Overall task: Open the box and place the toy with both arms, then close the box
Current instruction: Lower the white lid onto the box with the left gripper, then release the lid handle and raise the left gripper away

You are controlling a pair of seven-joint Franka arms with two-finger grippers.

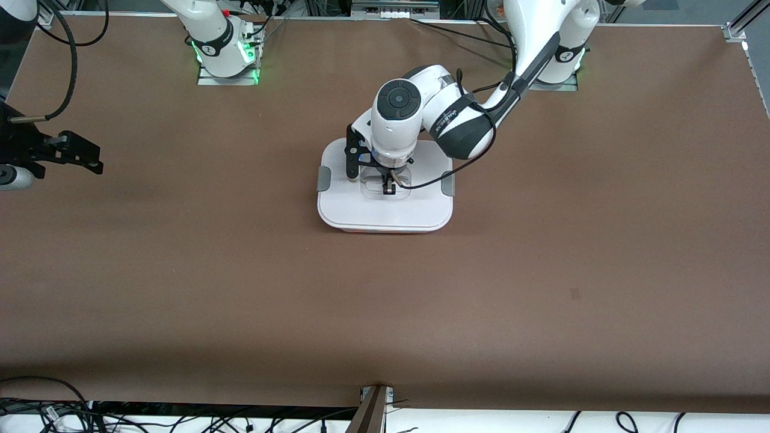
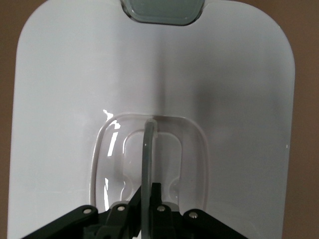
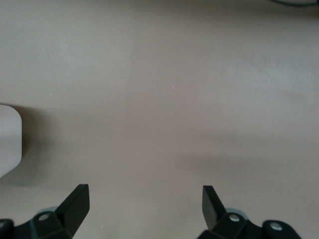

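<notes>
The box (image 1: 385, 207) stands mid-table with its white lid (image 2: 65, 99) on; a thin strip of the pale pink base (image 1: 385, 230) shows at its nearer edge. Grey clips (image 1: 323, 178) sit on both sides, and one shows in the left wrist view (image 2: 162, 12). My left gripper (image 1: 389, 187) (image 2: 149, 186) is down in the lid's clear recess, shut on the upright handle (image 2: 146, 144). My right gripper (image 1: 84, 155) (image 3: 144, 196) is open and empty over bare table at the right arm's end. The toy is not in view.
The brown table (image 1: 541, 270) stretches wide around the box. A white rounded corner (image 3: 7, 144) shows at the edge of the right wrist view. Cables (image 1: 36, 409) lie along the table's nearer edge.
</notes>
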